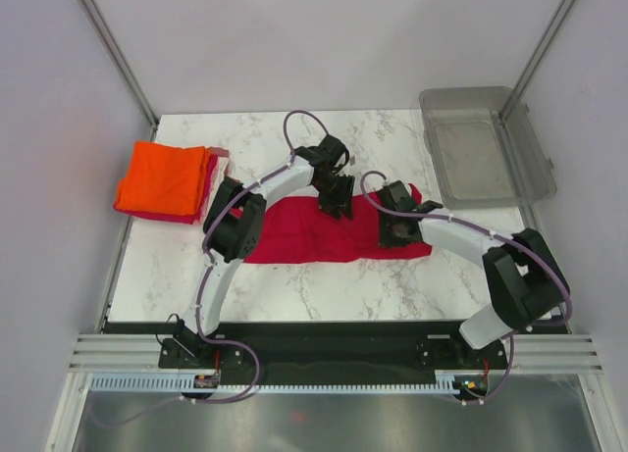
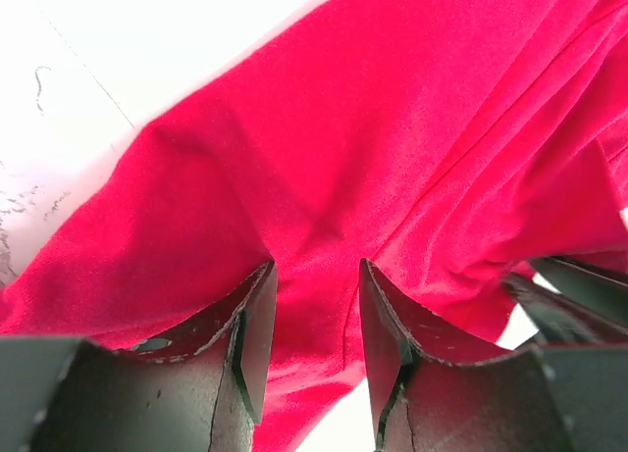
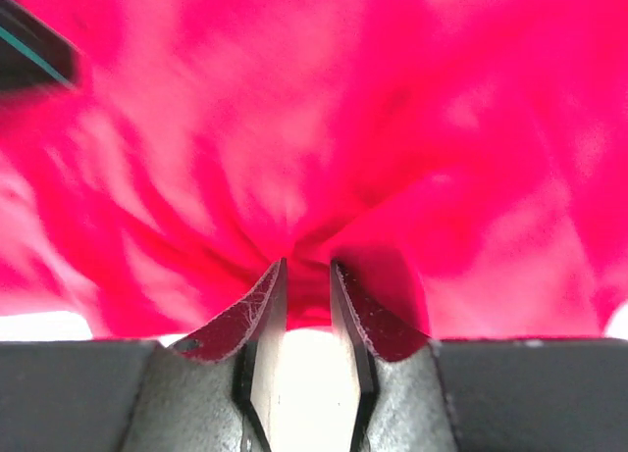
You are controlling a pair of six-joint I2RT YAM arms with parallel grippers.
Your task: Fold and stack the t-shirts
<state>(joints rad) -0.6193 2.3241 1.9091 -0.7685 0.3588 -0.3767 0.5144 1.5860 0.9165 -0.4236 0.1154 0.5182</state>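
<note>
At far left the orange t-shirt (image 1: 162, 175) tops a folded pile (image 1: 214, 168); that part appears done. The left gripper (image 2: 316, 276) straddles cloth with jaws half apart; a grip cannot be confirmed. The crimson t-shirt (image 1: 304, 241) lies mid-table as a band, long axis left to right, collar end indeterminate, with its final fold and stacking outstanding. The right gripper (image 3: 307, 266) moves, slightly open, over the band's right end.

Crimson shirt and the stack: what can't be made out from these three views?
- Top view: left gripper fingertips hidden under its own wrist; left wrist view shows crimson shirt between spread fingers, grip unclear.
- Right wrist view: crimson shirt blurred, its edges unreadable.
- Top view: shirts under the orange shirt show only as edges; count unclear.
</note>
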